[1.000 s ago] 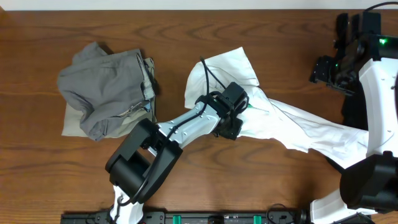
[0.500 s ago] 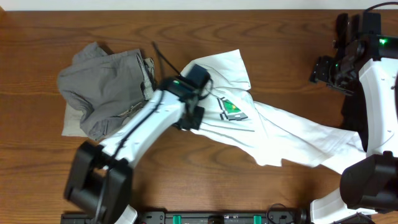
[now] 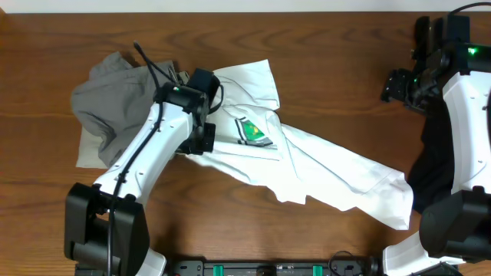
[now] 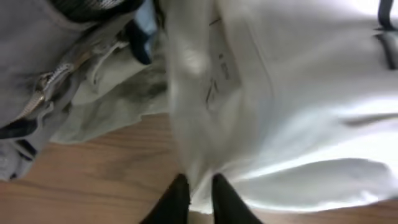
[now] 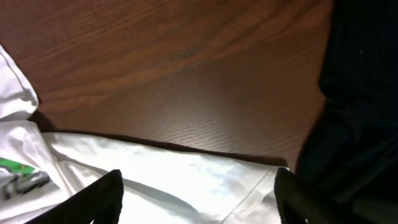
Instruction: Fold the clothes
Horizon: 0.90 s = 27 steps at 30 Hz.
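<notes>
The left gripper (image 4: pixel 198 185) clamps the soft left edge of the white T-shirt (image 3: pixel 322 165). The shirt lies wrinkled diagonally across the wood-grain table (image 3: pixel 307 46), touching the rumpled grey-khaki pile (image 3: pixel 123 115) at left. The right gripper (image 5: pixel 198 180) hangs spread and empty, far right.

The white T-shirt (image 3: pixel 330 165) lies rumpled across the middle of the bench (image 3: pixel 307 46), stretched in a long diagonal from upper left to lower right. Its green print (image 3: pixel 253 132) faces up. Its upper-left end meets a crumpled grey-khaki heap (image 3: pixel 115 107) on the left. A black garment (image 3: pixel 430 165) lies bunched at the shirt's lower-right end.
</notes>
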{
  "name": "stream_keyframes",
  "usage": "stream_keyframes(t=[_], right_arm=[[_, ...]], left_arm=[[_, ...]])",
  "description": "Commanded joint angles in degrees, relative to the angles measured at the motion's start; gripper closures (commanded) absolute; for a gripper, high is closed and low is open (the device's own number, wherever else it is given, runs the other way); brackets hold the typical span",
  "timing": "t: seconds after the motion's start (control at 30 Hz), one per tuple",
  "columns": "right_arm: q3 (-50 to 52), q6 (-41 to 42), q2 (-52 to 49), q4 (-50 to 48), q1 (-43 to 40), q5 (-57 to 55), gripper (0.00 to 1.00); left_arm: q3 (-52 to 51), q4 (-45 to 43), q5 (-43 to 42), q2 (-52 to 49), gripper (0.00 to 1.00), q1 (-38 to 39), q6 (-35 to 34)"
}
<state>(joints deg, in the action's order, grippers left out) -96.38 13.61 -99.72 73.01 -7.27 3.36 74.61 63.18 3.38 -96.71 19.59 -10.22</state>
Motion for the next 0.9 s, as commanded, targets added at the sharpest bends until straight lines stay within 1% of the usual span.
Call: stream_keyframes(t=[0.0,0.07,0.13,0.17,0.23,0.37,0.47,0.53,0.63,0.73,0.8,0.87], right_arm=[[-0.24,-5.42,0.04,0.11,0.15,5.38,0.23],[0.11,-10.21,0.04,0.76,0.85,11.76,0.23],[1.07,-14.56,0.04,1.66,2.49,18.64,0.26],[1.68,-16.59,0.04,1.75,3.58,20.52,0.26],[3.45,-19.34,0.04,1.29,6.56,22.23,0.27],[9.79,-20.04,0.04,-3.10,15.32,22.16,0.27],[16.65,-19.54,0.02,-8.98,22.51,21.81,0.27],[20.74,-16.79,0.02,-12.33,26.49,18.21,0.27],[25.66,-12.98,0.02,-15.08,31.85,10.64,0.27],[28.61,-10.51,0.02,-16.39,35.85,6.49,0.29],[29.73,-6.40,0.02,-16.74,37.75,2.47,0.31],[30.49,-3.69,0.02,-17.14,38.95,0.44,0.37]], left_arm=[[0.33,0.48,-1.92,1.60,0.73,0.55,1.25],[0.33,0.48,-2.34,2.03,0.71,1.25,1.40],[0.33,0.44,-2.32,2.91,0.70,1.86,1.38],[0.33,0.42,-2.32,3.43,0.70,1.99,1.38],[0.33,0.42,-2.34,4.92,0.70,2.03,1.36],[0.33,0.28,-2.34,9.22,0.71,1.97,1.33],[0.33,-0.04,-2.32,13.44,0.71,1.97,1.31],[0.33,-0.26,-2.34,16.46,0.70,1.97,1.31],[0.33,-0.31,-2.32,20.65,0.66,1.97,1.31],[0.33,-0.31,-2.32,23.76,0.61,1.97,1.31],[0.33,-0.28,-2.32,25.16,0.60,1.97,1.31],[0.33,-0.28,-2.32,25.81,0.60,1.97,1.31]])
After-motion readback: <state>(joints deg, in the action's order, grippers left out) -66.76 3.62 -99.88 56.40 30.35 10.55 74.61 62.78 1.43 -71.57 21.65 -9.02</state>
